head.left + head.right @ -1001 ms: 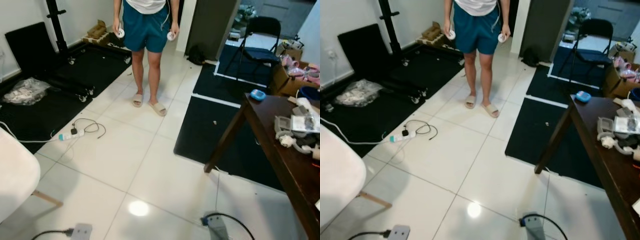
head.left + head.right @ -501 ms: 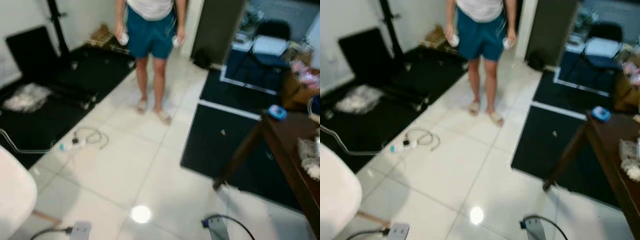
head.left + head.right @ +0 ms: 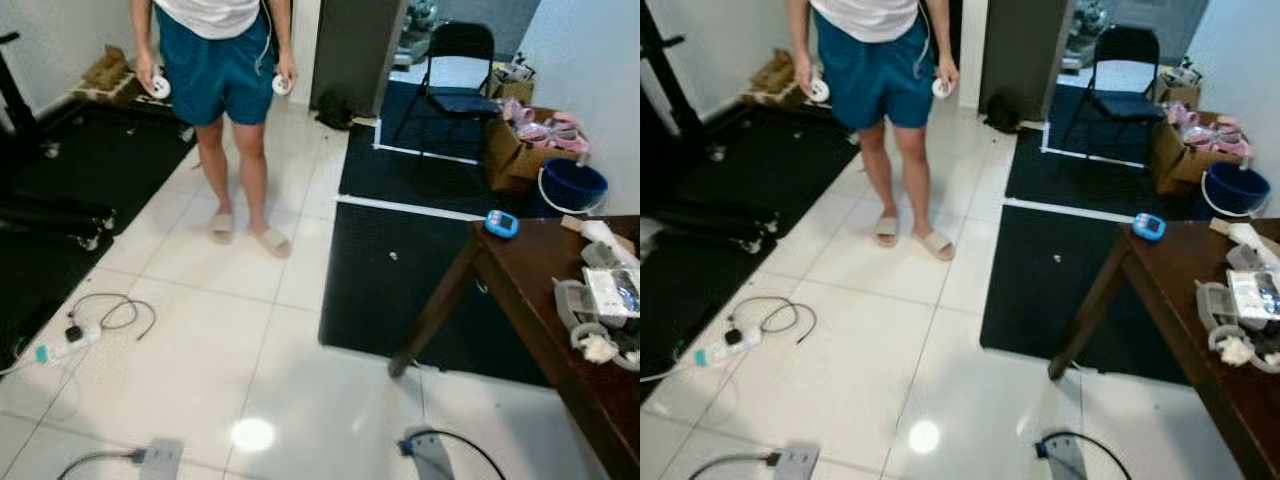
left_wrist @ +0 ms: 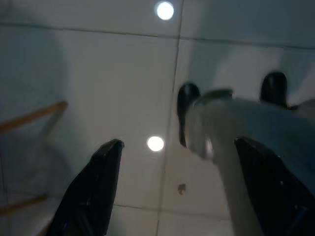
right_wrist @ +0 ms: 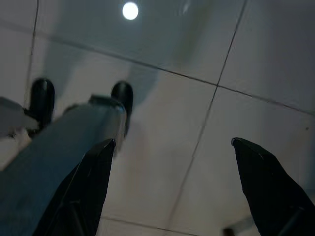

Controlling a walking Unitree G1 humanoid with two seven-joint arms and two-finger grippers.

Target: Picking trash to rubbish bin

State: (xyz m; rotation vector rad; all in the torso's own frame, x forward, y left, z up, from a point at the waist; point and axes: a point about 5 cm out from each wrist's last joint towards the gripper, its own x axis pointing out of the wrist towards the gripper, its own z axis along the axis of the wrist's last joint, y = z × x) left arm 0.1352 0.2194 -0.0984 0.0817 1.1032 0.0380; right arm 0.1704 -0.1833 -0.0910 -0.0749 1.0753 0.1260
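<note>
The person [image 3: 220,70] is cut off just above the waist by the picture's top edge, the counter [image 3: 560,330] runs off the right edge, and the clutter [image 3: 600,310] on it is too jumbled to identify.

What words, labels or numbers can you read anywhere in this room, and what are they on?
None can be read.
Blue device on the wooden table: face too small to read.
Packet on the table: print too blurred.
Cardboard box by the wall: no legible marking.
</note>
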